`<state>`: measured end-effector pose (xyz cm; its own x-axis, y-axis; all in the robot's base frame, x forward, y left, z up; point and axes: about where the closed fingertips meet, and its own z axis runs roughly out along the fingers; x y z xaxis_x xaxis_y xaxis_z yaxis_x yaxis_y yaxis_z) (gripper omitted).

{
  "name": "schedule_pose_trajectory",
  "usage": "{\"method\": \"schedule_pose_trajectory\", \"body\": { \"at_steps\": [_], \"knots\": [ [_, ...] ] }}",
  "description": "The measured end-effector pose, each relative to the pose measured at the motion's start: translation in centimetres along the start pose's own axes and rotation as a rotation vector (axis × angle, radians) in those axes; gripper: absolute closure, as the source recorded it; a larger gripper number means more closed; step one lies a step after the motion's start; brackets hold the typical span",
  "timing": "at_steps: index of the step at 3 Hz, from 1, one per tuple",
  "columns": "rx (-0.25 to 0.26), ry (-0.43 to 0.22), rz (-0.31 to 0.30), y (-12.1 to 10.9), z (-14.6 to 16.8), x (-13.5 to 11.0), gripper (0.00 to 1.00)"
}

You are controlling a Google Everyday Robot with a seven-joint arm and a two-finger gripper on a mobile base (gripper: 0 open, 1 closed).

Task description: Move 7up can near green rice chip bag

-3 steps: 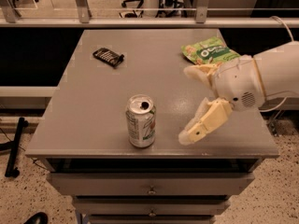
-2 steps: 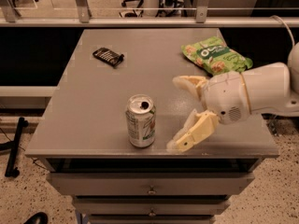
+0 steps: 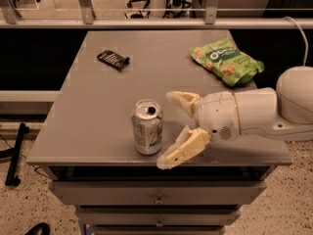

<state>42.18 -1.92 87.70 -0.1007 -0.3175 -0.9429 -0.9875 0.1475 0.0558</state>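
Observation:
The 7up can (image 3: 147,127) stands upright near the table's front edge, silver-white with green markings and an opened top. The green rice chip bag (image 3: 226,61) lies flat at the table's back right. My gripper (image 3: 168,129) is open, just to the right of the can at can height. One cream finger (image 3: 184,101) is still to the right of the can and the other finger (image 3: 183,149) is in front of it. Neither finger touches the can. The white arm comes in from the right.
A small flat dark object (image 3: 113,59) lies at the table's back left. The grey table (image 3: 88,126) has drawers below its front edge. A railing runs behind the table. A black stand leg is on the floor at the left.
My gripper has moved left across the table toward the can, from near the right edge to right beside it. The can and the bag have not moved.

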Motion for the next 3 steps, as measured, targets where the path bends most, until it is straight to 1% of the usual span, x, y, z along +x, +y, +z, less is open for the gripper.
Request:
{"method": "schedule_pose_trajectory", "body": {
  "at_steps": [1, 2, 3],
  "knots": [
    [0.010, -0.030, 0.008, -0.1, 0.9, 0.2, 0.21],
    [0.026, -0.035, 0.006, -0.4, 1.2, 0.1, 0.46],
    [0.074, -0.031, -0.013, -1.9, -0.2, -0.4, 0.67]
  ]
}}
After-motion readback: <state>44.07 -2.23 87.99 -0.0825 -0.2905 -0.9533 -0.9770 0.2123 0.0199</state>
